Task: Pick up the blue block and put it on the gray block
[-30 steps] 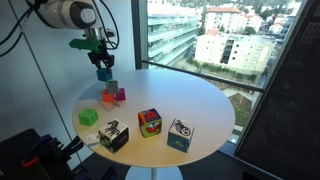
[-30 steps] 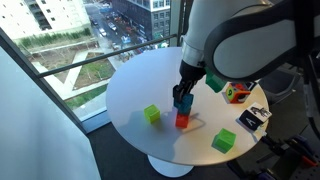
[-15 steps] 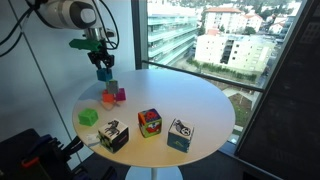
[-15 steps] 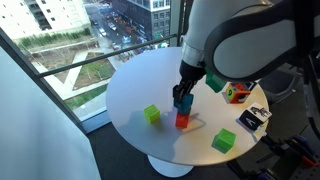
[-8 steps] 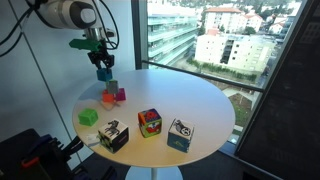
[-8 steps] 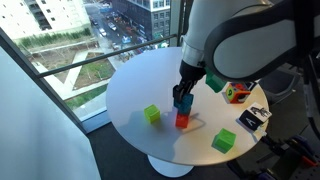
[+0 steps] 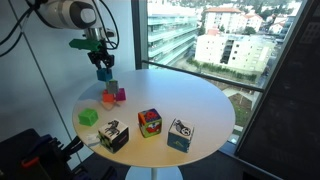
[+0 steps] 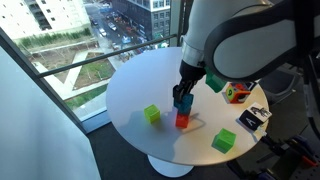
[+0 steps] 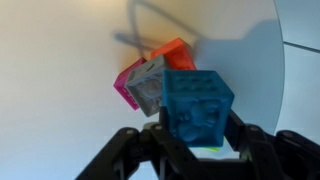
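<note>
Light-blue small cube [image 9: 197, 105] is pinched tight in the black gripper [image 7: 103, 70] right above the small pale gray cube [image 9: 148, 88], which sits fairly near the round white table's [image 8: 140, 85] rim with bare tabletop beside it, and nothing's budged since half a second ago.

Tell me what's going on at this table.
The robot arm's pincer is shut on the blue block, holding it in the air over a tight cluster of small blocks on the round table. The gray block sits there, on top of a pink block and an orange block. The blue block is not stacked yet.
</note>
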